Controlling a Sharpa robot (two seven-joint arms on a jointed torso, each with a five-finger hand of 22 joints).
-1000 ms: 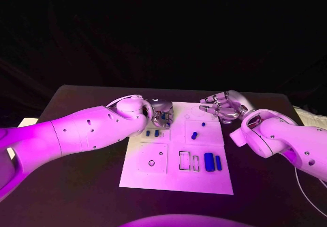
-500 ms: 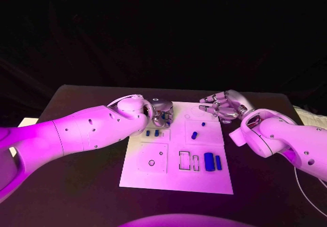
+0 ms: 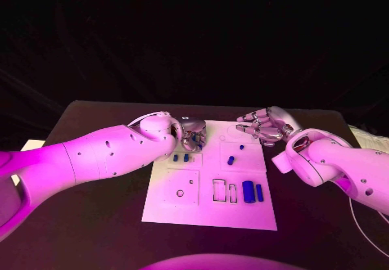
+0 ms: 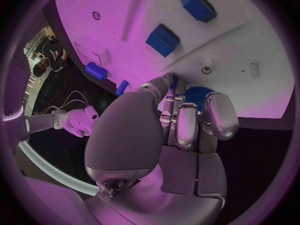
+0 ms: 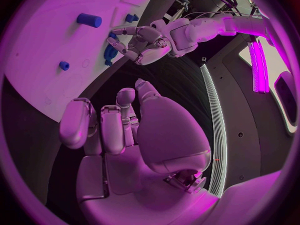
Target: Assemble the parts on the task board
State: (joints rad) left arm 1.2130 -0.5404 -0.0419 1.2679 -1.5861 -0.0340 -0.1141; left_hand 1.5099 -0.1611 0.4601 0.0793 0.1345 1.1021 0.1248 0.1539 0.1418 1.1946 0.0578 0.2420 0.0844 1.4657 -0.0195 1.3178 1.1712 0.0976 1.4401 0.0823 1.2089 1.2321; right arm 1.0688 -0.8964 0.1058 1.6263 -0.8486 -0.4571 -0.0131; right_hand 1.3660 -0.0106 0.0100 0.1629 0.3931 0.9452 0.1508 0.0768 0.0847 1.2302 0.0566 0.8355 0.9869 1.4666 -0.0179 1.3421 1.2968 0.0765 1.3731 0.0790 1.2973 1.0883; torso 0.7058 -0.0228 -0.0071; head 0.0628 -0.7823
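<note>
We see the board (image 3: pixel 212 211) lying in the middle of the black table (image 3: pixel 97 225), long side running away from us. On it, two small blue blocks (image 3: pixel 181 158) sit side by side near its left edge, a short blue peg (image 3: pixel 231 161) and a smaller stud (image 3: pixel 242 148) lie toward the right half, and a wide blue bar (image 3: pixel 248 191) with a thinner one (image 3: pixel 259 193) just beside it lie near the right edge, next to two empty rectangular outlines (image 3: pixel 218 190). At the far left corner of the board our left hand (image 3: pixel 191 135) is down on the surface with its fingers (image 4: pixel 187 120) pressed together around a round blue part (image 4: pixel 199 95); the wrist view shows them closed on it, thumb against one side. Our right hand (image 3: pixel 263 126) hangs over the far right corner of the board, fingers (image 5: pixel 112 127) curled in side by side, and we see nothing in them.
</note>
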